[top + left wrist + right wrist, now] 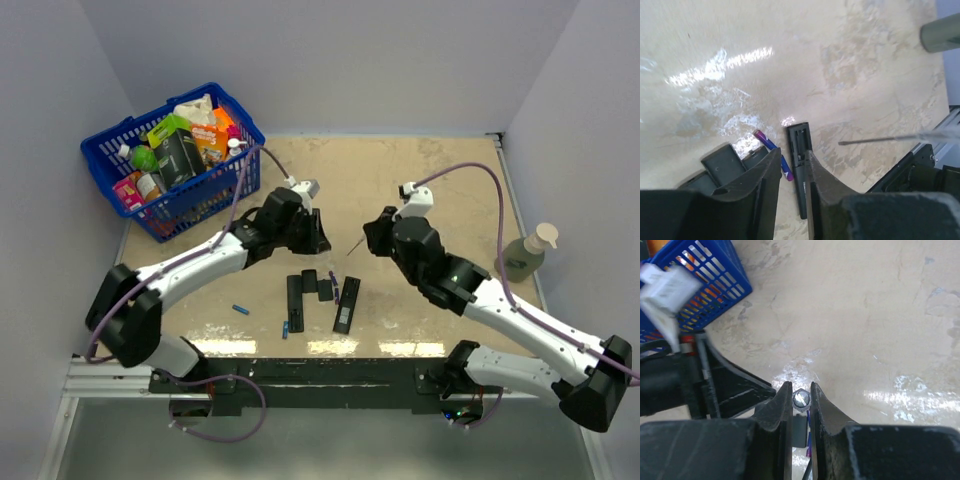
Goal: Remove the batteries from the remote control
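Beige mottled table (420, 180): open black remote control (346, 305), purplish battery (335, 283) beside it.
Right gripper (801, 399) jaws pinched a thin metal pick (356, 245); left gripper (792, 165) jaws narrow, empty. Next, likely prying remaining cells.

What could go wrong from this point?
1. The thin rod-like tool pinched in the right gripper could slip or twist if it is pushed against something.
2. Two loose bright blue cylindrical batteries lie bare on the beige table, toward its near edge. A bump might roll them off.
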You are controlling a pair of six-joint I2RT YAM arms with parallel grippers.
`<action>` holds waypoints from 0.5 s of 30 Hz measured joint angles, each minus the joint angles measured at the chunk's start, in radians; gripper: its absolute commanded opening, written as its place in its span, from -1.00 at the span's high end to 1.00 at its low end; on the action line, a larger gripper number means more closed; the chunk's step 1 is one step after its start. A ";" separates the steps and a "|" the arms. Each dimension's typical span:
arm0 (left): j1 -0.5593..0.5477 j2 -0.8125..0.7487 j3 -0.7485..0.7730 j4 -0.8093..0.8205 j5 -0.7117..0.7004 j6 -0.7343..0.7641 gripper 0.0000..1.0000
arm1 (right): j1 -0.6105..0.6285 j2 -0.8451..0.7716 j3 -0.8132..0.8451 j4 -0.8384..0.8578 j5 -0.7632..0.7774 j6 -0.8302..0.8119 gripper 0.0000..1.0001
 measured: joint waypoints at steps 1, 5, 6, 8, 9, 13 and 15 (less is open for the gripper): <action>0.000 -0.047 0.002 -0.010 -0.012 0.013 0.18 | 0.000 0.024 0.063 -0.057 0.010 0.006 1.00; 0.000 -0.227 0.002 -0.049 -0.063 0.074 -0.30 | -0.004 0.119 0.257 -0.312 0.020 0.059 1.00; 0.000 -0.257 0.002 -0.060 -0.075 0.090 -0.60 | -0.007 0.137 0.284 -0.360 0.018 0.063 1.00; 0.000 -0.337 -0.008 -0.082 -0.103 0.114 -1.00 | -0.027 0.183 0.337 -0.476 -0.005 0.066 1.00; 0.000 -0.368 -0.014 -0.093 -0.113 0.132 -1.00 | -0.042 0.210 0.360 -0.531 -0.018 0.066 1.00; 0.000 -0.491 -0.057 -0.152 -0.163 0.172 -1.00 | -0.104 0.328 0.428 -0.698 -0.069 0.048 0.95; 0.000 -0.539 -0.078 -0.180 -0.188 0.190 -1.00 | -0.136 0.385 0.439 -0.749 -0.097 0.028 0.92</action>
